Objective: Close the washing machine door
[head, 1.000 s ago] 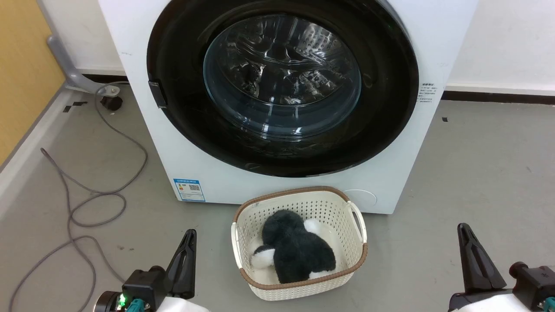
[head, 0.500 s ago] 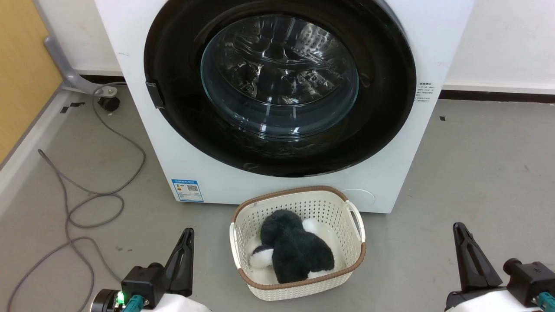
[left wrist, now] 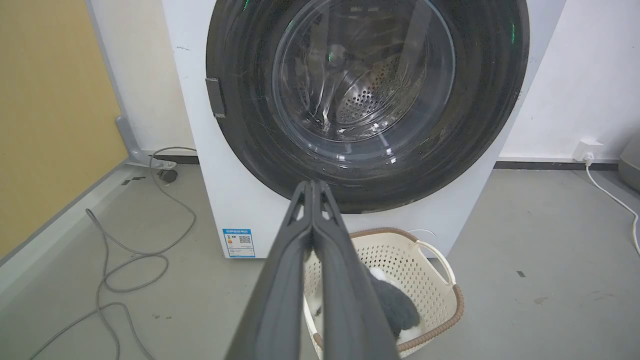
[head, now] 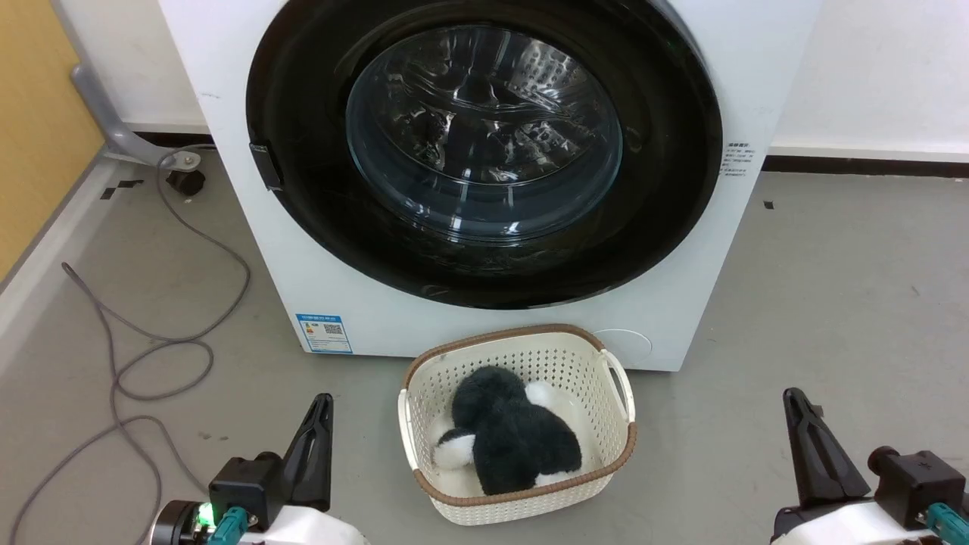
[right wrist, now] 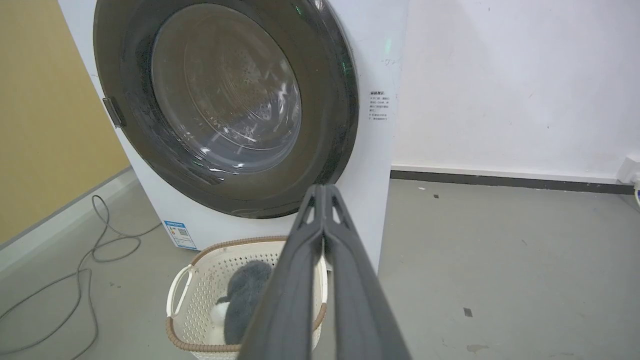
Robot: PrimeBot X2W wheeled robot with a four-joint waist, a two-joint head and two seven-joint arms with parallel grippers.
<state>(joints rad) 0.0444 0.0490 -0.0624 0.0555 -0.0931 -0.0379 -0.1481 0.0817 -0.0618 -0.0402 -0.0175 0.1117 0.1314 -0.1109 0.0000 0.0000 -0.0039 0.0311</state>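
Door [head: 484,144]: round black rim, bulging glass

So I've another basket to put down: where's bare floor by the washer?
Right side: bare floor, bordered by the washing machine, the laundry basket and the skirting board. Left side is crowded: a grey cable loops across it. The laundry basket takes the spot before the washing machine door.

the black-rimmed washing machine door [head: 484,151] sits shut against the white washing machine [head: 704,303].
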